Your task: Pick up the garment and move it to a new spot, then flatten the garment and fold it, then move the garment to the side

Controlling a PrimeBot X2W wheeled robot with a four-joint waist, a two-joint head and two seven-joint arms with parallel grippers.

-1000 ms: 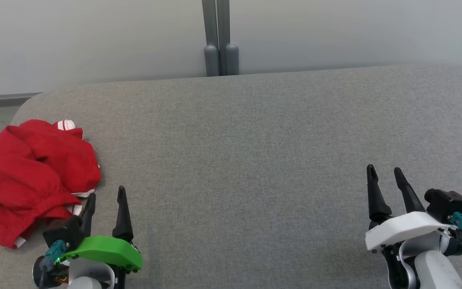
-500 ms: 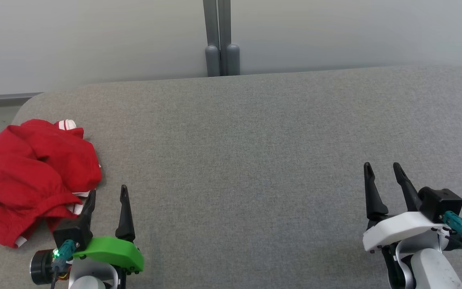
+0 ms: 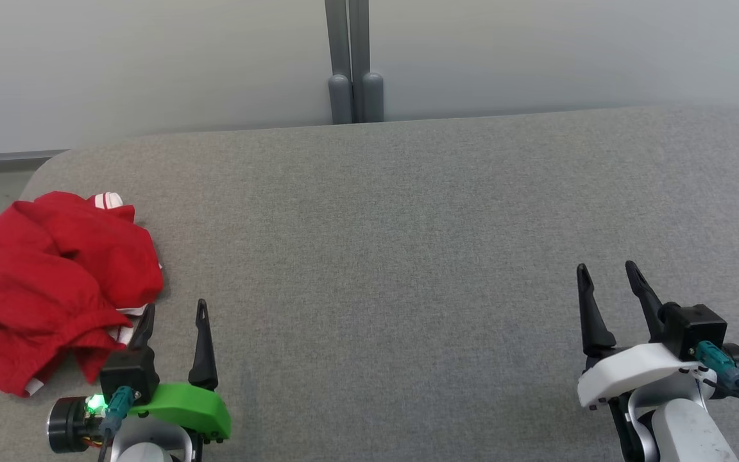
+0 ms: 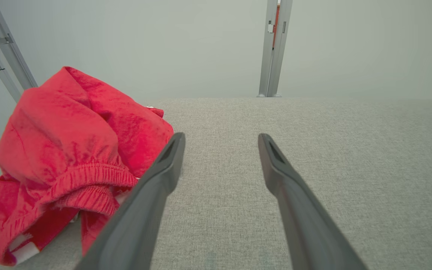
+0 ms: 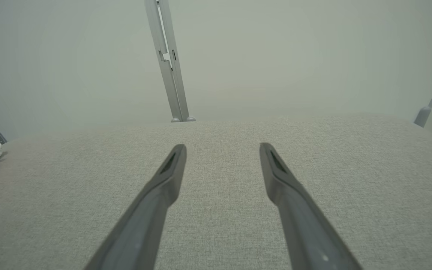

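**Garment heaped at far left, just off the left claw**

The grey surface spans nearly the whole head view, bare across its middle and right. The red garment lies crumpled at the surface's left end, close to the edge. White trim shows at its far and near hems. The heap looks a little longer from front to back than across, though bunched like this it has no clean axis.

The left claw sits at the lower left with its jaws wide and nothing in them. The garment lies to the claw's left and slightly ahead of it. Its left finger is just beside the elastic hem, and I cannot tell whether it touches the cloth. The right claw is well apart at the lower right, also wide and empty, over bare fabric.

The pick-up has not begun. The left arm is much the nearer, so the grasp likely falls to it. It would need to swing left and dip into the heap, probably at the hem nearest its finger.
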